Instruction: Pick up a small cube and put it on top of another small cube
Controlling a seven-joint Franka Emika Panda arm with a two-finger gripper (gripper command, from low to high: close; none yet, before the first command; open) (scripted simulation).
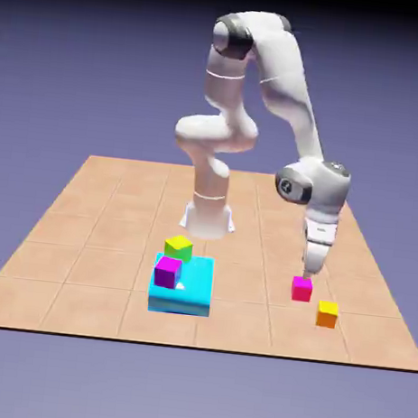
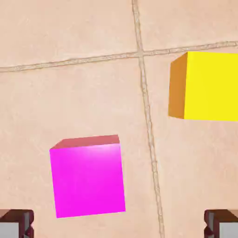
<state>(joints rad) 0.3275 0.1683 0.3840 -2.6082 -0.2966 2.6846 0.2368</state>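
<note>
The hand (image 1: 311, 274), fingers spread, hangs above the magenta-pink cube (image 2: 88, 180), which lies off-centre between its fingertips.

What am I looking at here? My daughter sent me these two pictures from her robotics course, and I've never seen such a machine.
It's a simulated white robot arm. One picture is taken from outside, across the table; the other from its hand, looking down past its two fingers. These are open and hold nothing. Near them on the table sit a pink cube and, apart from it, an orange cube, whose top looks yellow in the hand's picture. Elsewhere is a cyan block with a purple cube and a green one by it.
</note>
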